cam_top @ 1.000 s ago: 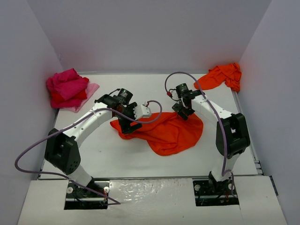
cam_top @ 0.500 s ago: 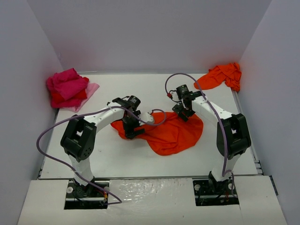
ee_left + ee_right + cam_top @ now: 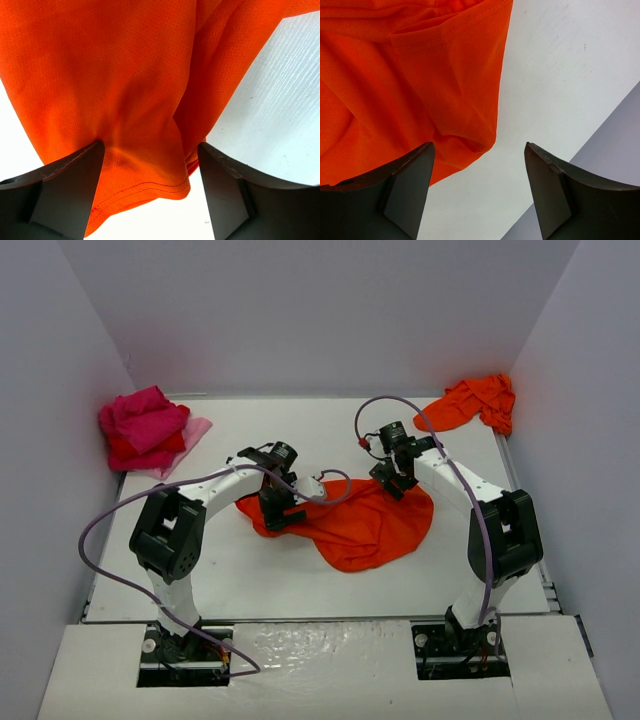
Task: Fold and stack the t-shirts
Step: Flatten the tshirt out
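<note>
A bright orange-red t-shirt [image 3: 365, 525] lies crumpled and partly spread on the middle of the white table. My left gripper [image 3: 282, 512] is down at its left edge. In the left wrist view its jaws stand open [image 3: 150, 167] with the shirt's stitched hem [image 3: 145, 185] hanging between them, not pinched. My right gripper [image 3: 394, 482] hovers at the shirt's far right corner. It is open [image 3: 477, 167], with a fold of orange cloth [image 3: 410, 85] beside its left finger [image 3: 405, 190] and bare table under the gap.
A pile of magenta, red and pale pink t-shirts [image 3: 148, 428] sits at the back left corner. Another orange-red t-shirt [image 3: 475, 403] lies bunched at the back right against the wall. Grey walls close in the table [image 3: 300, 430] on three sides.
The left arm has folded inward, its elbow swinging right, and its gripper has come down onto the shirt's left edge. The right gripper has barely moved.
</note>
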